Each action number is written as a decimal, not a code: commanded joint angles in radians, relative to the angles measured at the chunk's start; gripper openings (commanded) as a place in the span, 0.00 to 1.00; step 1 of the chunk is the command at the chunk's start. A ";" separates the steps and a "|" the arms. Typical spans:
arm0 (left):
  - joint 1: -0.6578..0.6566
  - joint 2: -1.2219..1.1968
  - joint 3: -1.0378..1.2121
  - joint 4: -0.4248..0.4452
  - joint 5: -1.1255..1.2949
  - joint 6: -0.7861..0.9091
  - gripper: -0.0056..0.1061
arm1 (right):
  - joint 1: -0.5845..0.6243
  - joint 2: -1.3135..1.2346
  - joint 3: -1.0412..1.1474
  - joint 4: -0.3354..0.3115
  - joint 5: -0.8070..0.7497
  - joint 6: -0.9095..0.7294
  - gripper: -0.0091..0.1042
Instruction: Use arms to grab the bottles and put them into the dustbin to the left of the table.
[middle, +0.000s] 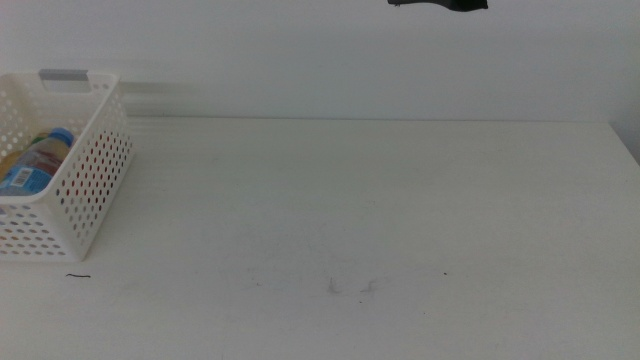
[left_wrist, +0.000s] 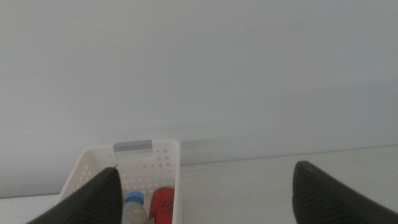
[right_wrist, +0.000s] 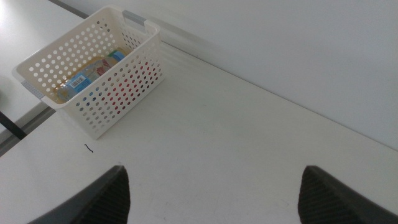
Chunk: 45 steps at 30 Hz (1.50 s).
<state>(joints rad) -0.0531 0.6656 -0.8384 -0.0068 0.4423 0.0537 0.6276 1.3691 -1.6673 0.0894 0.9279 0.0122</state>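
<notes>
Three containers already lie inside the dustbin (middle: 85, 185) at the worktop's (middle: 380, 210) left edge: the yellow-drink bottle (middle: 35, 165), the blue-capped water bottle (left_wrist: 133, 208) and the red can (left_wrist: 163, 204). No bottle shows anywhere else on the worktop, so the task looks finished. Both the left gripper (left_wrist: 202, 199) and the right gripper (right_wrist: 211, 199) hover with jaws spread wide and nothing between them.

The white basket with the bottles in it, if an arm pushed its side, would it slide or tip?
The basket would probably slide: it sits flat and broad on the smooth table. Its perforated plastic walls look light, maybe slightly flexible. The bottle and red can lie low, so tipping seems unlikely.
</notes>
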 joint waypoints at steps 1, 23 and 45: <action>-0.008 -0.004 0.001 0.007 -0.012 -0.006 0.89 | -0.009 -0.006 0.002 -0.005 -0.009 -0.002 0.86; -0.008 -0.604 0.722 -0.127 -0.163 -0.007 0.89 | -0.516 -0.930 1.397 -0.129 -0.686 -0.002 0.86; -0.008 -0.666 0.838 -0.159 -0.188 -0.007 0.89 | -0.687 -1.369 1.667 -0.110 -0.692 -0.002 0.86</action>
<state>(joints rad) -0.0579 0.0039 -0.0008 -0.1625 0.2701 0.0537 -0.0505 0.0038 -0.0043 -0.0175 0.2486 0.0141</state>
